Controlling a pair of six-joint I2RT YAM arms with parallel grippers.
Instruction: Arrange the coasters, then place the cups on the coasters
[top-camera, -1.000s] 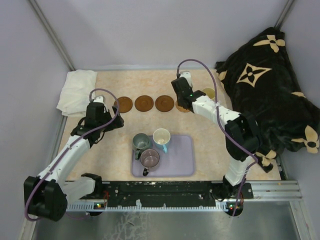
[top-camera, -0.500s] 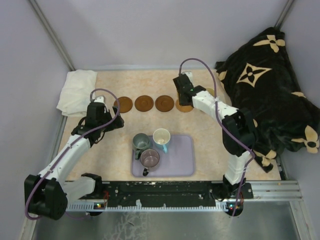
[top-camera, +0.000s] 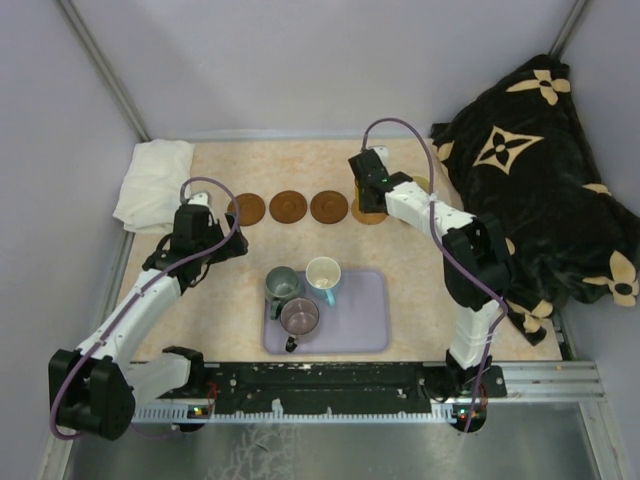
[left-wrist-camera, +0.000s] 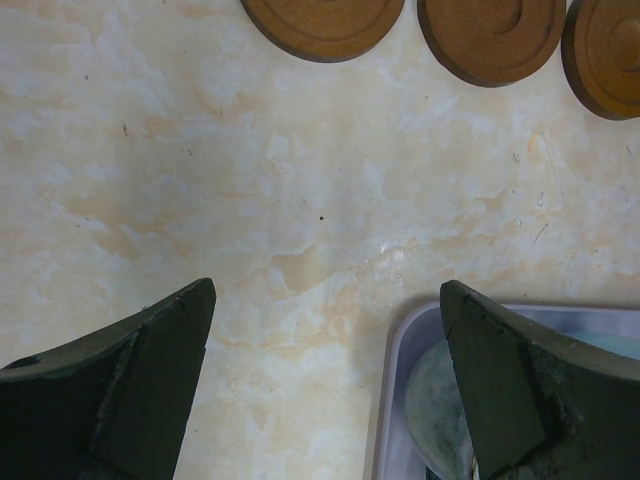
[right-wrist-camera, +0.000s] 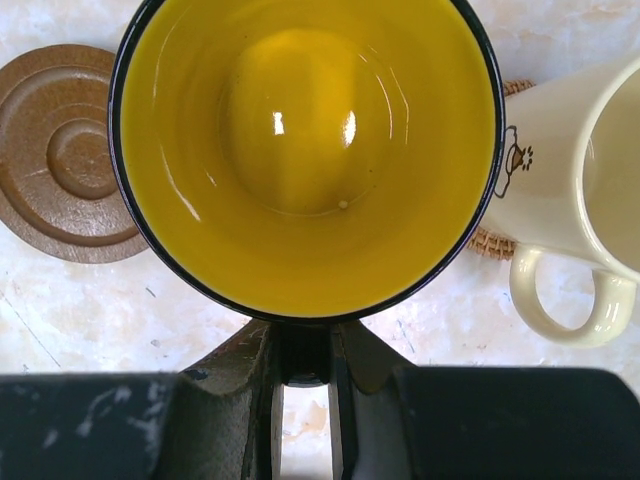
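The jaws of our right gripper (right-wrist-camera: 303, 352) are pinched narrow on the dark handle of the yellow-orange cup (right-wrist-camera: 305, 150). The cup fills our right wrist view, glossy inside with a dark rim. The jaws of our left gripper (left-wrist-camera: 325, 385) stand wide apart with nothing between them, over bare table (left-wrist-camera: 250, 200).

Just right of the yellow-orange cup stands the cream cup (right-wrist-camera: 585, 160), its looped handle toward us. It sits on a woven coaster (right-wrist-camera: 490, 243) that peeks out beneath it, and the two cups look nearly touching. To the left lies a dark brown coaster (right-wrist-camera: 58, 155), matte, with raised concentric rings.

From above, our right gripper hangs over the fourth coaster (top-camera: 366, 217) of the row. We cannot tell whether the cup rests on it. The other brown coasters (top-camera: 289, 207) lie in line to its left, flat round discs a little apart from one another.

The rounded corner of the smooth lavender tray (left-wrist-camera: 395, 350) sits by our left fingers. On its left half cluster the grey-green cup (top-camera: 281, 284), the white cup with a blue handle (top-camera: 323, 272) and the mauve cup (top-camera: 299, 317).

Open marbled beige tabletop runs between the coaster row and the tray. A folded white cloth (top-camera: 155, 180) lies at the far left corner. A black plush blanket (top-camera: 530, 170) with cream flowers is heaped along the right edge, close by our right arm.
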